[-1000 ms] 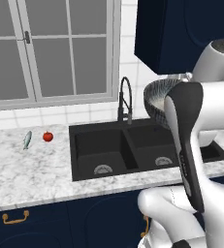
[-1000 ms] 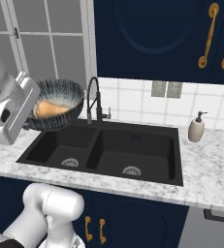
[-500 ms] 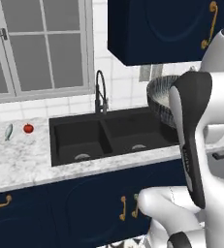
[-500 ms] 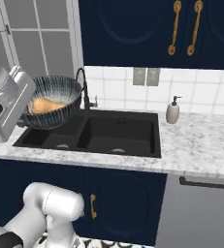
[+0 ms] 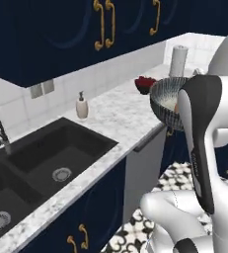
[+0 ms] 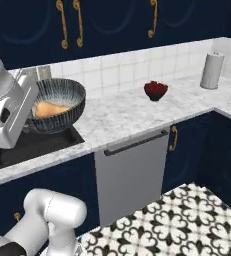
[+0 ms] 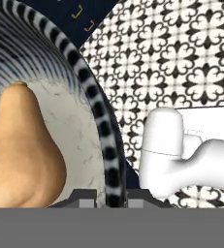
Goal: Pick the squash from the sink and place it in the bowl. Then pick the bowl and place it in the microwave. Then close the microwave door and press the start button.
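The striped dark blue-grey bowl point(image 6: 57, 107) hangs in the air above the counter edge, with my gripper point(image 6: 30, 118) shut on its left rim. The tan-orange squash point(image 6: 49, 109) lies inside it. In the hand view the squash point(image 7: 21, 150) sits on the pale speckled inside, and the bowl's rim point(image 7: 96, 121) runs down between my gripper's point(image 7: 111, 196) dark finger tips. From the left base view the bowl point(image 5: 165, 101) shows behind my forearm. The black sink point(image 5: 46, 158) lies to the left, below the bowl's level.
A small dark red bowl point(image 6: 156, 90) and a paper towel roll point(image 6: 212, 70) stand on the marble counter to the right. A soap dispenser point(image 5: 82, 106) stands behind the sink. A grey dishwasher front point(image 6: 132, 170) and patterned floor point(image 6: 187, 220) lie below.
The whole picture has swung right with the base: window and sink slid left, the counter corner came into view. The bowl with the squash stays held in my gripper.
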You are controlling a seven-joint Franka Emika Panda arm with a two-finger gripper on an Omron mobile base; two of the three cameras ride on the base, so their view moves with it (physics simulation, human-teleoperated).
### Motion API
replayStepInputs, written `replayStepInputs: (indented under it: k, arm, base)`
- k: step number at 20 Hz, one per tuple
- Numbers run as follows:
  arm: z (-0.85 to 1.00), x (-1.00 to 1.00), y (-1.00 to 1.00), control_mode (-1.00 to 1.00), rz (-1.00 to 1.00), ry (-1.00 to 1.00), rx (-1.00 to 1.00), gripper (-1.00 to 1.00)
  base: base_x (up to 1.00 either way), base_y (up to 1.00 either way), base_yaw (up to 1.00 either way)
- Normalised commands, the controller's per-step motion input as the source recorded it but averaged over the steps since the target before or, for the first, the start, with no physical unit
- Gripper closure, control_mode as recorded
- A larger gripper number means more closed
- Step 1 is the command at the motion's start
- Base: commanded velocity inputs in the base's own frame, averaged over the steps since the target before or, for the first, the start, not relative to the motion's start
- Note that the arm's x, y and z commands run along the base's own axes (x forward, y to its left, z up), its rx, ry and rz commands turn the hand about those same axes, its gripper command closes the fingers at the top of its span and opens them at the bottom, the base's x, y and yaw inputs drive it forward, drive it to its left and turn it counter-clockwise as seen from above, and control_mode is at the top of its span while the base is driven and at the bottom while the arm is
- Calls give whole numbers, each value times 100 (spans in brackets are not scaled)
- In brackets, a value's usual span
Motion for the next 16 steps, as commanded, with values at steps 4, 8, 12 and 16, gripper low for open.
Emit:
replayStepInputs:
  k: [4,8,12,16]
  arm:
    - [0,0,0,100,0,0,0,100]
    - [0,0,0,100,0,0,0,100]
    - [0,0,0,100,0,0,0,100]
    - [0,0,0,100,0,0,0,100]
  base:
    - [0,0,-95]
    - [0,0,-87]
    - [0,-24,-82]
    - [0,-31,-81]
